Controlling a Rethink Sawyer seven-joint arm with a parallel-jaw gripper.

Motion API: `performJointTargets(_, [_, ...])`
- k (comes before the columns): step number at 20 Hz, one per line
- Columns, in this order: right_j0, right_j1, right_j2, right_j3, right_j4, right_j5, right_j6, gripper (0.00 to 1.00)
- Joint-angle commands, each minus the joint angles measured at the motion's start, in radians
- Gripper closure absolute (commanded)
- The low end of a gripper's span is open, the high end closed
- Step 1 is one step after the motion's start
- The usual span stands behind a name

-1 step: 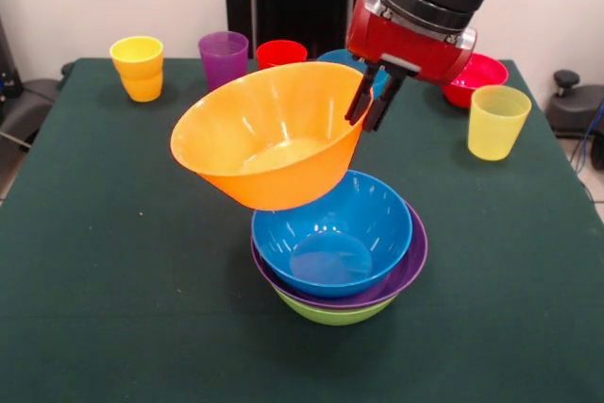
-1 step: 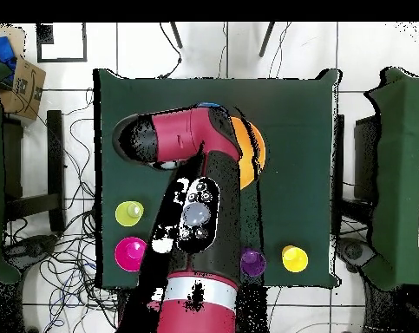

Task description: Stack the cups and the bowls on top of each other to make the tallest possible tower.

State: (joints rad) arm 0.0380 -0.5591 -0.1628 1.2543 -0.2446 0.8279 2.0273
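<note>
Nearest the camera, toward the bench's front edge, stands the tower (image 1: 338,271): a glossy green plastic bowl (image 1: 332,313) at the bottom, a purple plastic bowl (image 1: 408,263) nested in it, and a blue plastic bowl (image 1: 330,233) on top, all with the mouth upward. The wide orange plastic bowl (image 1: 269,134) hangs above it, tilted, its mouth turned toward the bench's front-left corner. Its underside touches, or almost touches, the blue bowl's rear rim; which of the two I cannot tell.

The end effector (image 1: 369,101) holds the orange bowl, the two fingers closed narrowly on the rim's right side, one inside and one outside.

The important relation: the orange bowl's centre lies to the left of and behind the tower's centre, and its axis leans instead of standing vertical. In my judgement the next move must bring it rightward and forward over the blue bowl and level it before release.

The cups and small bowls stand along the rear edge.
</note>
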Motion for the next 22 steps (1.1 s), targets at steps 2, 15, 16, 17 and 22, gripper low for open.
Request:
performJointTargets(2, [0.023,0.02,0.034,0.084,0.021,-0.07,0.166,1.0])
performJointTargets(15, [0.079,0.03,0.044,0.111,0.133,-0.068,0.243,1.0])
performJointTargets(16, [0.088,0.03,0.04,0.104,0.143,-0.057,0.251,1.0])
performJointTargets(17, [0.097,0.03,0.036,0.1,0.154,-0.046,0.258,1.0])
performJointTargets(22, [0.15,0.039,-0.002,0.047,0.19,0.028,0.288,1.0])
